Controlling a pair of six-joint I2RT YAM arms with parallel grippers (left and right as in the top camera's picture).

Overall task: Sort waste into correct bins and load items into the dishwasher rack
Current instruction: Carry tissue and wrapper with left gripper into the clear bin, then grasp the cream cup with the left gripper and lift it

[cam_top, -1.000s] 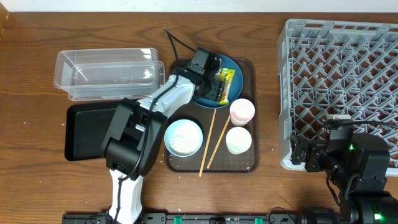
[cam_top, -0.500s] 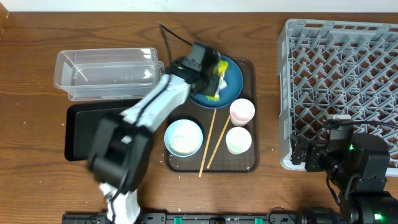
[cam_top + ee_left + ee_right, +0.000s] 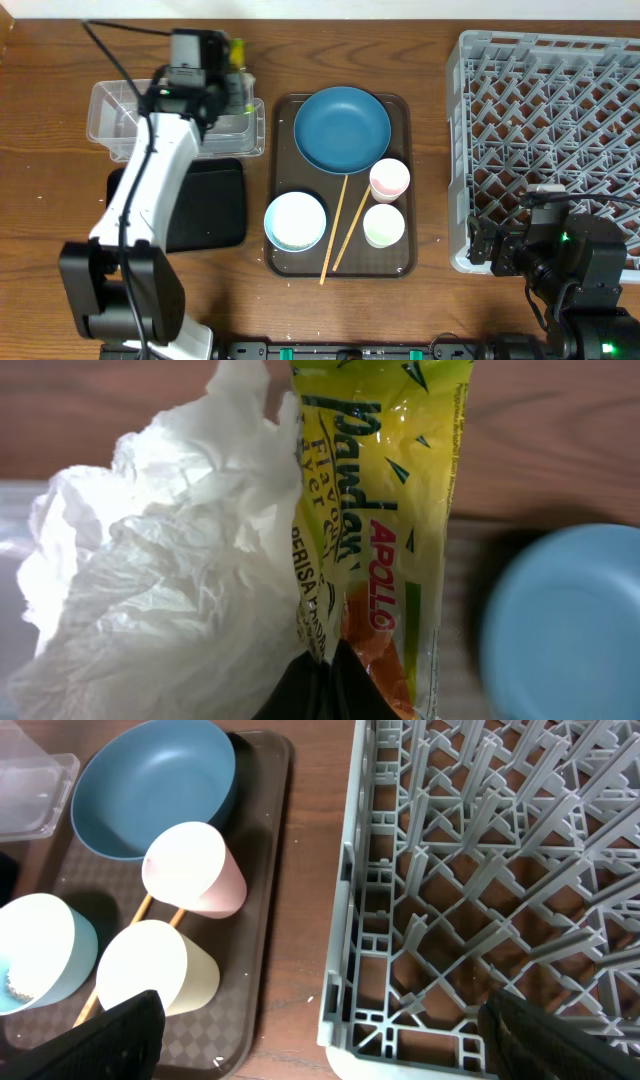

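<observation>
My left gripper (image 3: 232,80) hangs over the right end of the clear tub (image 3: 130,120), shut on the snack wrapper (image 3: 390,510) and the crumpled white tissue (image 3: 160,580) together. The black tray (image 3: 210,205) lies just in front of the tub. On the brown tray sit the blue plate (image 3: 342,128), white bowl (image 3: 295,220), pink cup (image 3: 389,179), pale cup (image 3: 383,224) and two chopsticks (image 3: 337,225). My right gripper (image 3: 320,1040) stands open over the near left corner of the grey rack (image 3: 545,120), holding nothing.
The brown serving tray (image 3: 400,262) lies between the bins and the rack. Bare wooden table shows in a narrow strip between the tray and the rack. My left arm reaches across the black tray.
The left gripper shut on the wrapper and tissue at the plate, lifted them and swung left to above the clear tub. The plate now lies bare. The right arm has not moved.
</observation>
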